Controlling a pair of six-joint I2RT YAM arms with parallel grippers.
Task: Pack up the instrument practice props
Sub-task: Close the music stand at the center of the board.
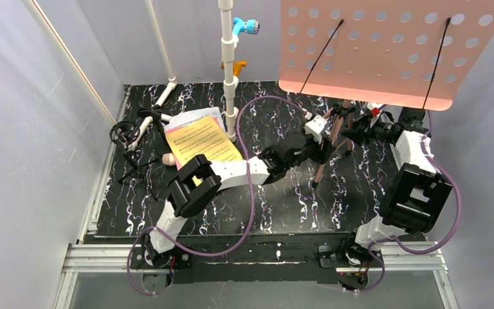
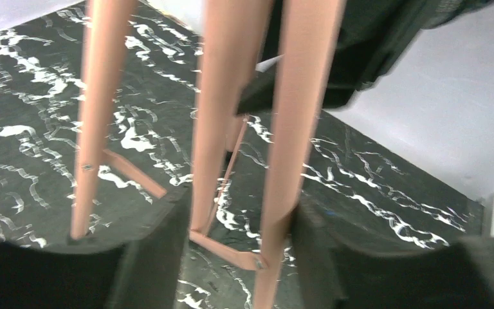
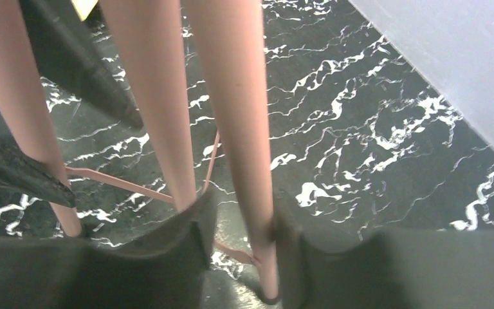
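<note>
Little looks packed to me: the pink music stand stands upright at the far right of the table; the sheet-music pages lie loose at the left, with a beige-pink tube poking out beside them. The left gripper straddles two tripod legs, fingers against both, though I cannot tell if it grips; the right gripper stands apart around one leg, a gap on one side. The white pipe frame rises near the stand; the two arms crowd each other.
</note>
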